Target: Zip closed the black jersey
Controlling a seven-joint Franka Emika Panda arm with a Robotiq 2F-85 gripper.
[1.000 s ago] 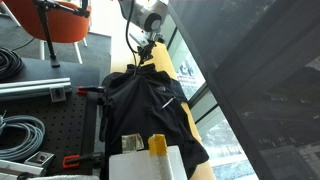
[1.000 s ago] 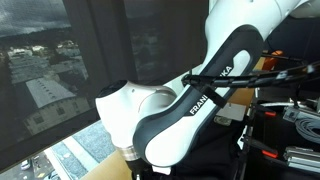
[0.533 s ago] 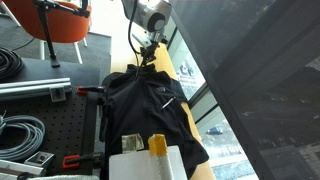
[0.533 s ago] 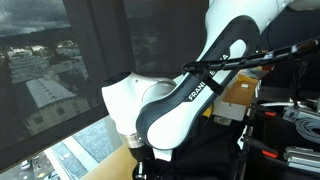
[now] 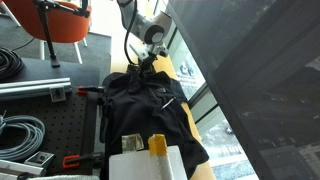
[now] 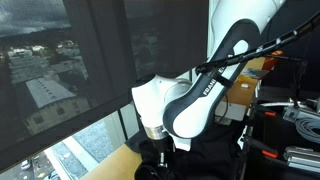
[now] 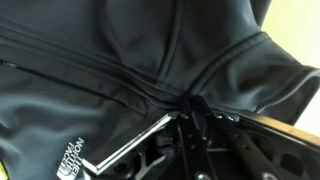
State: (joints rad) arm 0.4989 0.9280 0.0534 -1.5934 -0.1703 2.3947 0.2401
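Wrist view showed the gripper (image 7: 193, 108) with its fingers pressed together on the black jersey (image 7: 110, 50), pinching the zipper seam where folds of cloth ran in toward the fingertips; the pull itself was hidden. Over the last second, in an exterior view, the gripper (image 5: 148, 63) had slid level across the cloth at the garment's far end, and the arm (image 6: 190, 105) had swung across. The black jersey (image 5: 150, 108) lay spread on the table (image 5: 187, 72), its white chest logo (image 7: 70, 160) near the grip. That suggested the zip was gripped near the collar.
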